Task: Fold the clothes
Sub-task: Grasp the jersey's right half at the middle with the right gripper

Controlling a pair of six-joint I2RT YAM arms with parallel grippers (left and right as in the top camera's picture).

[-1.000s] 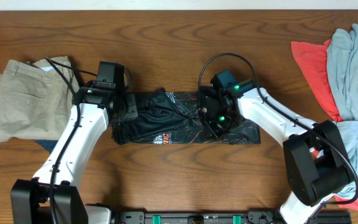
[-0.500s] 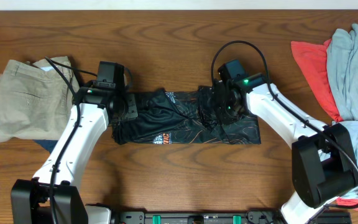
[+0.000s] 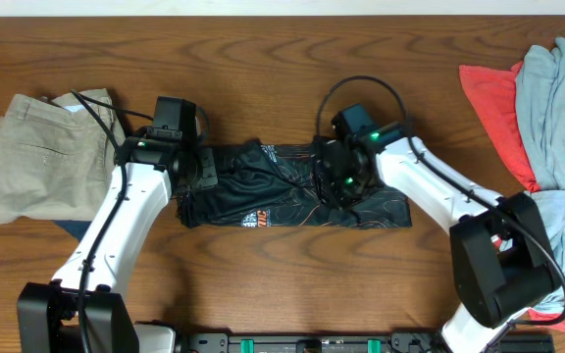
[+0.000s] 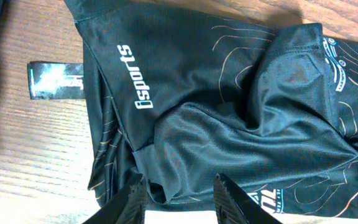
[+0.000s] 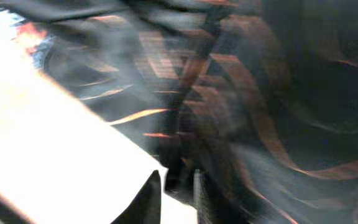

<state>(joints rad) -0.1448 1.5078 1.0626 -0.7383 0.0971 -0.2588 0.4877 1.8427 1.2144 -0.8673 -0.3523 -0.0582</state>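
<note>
Sharp, evenly lit overhead and left-wrist views; right-wrist view heavily blurred.

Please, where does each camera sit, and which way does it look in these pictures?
Overhead: above the brown wooden table, facing straight down; left arm and right arm show.
Left wrist: on that arm, facing down at the black orange-lined jersey; open left gripper at the bottom.
Right wrist: close to blurred fabric; right gripper at the bottom.
All share the jersey.

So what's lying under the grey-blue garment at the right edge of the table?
A red garment pokes out from beneath the grey-blue garment toward the middle of the picture, with more red at the bottom right corner. Whatever else lies beneath is covered.
</note>
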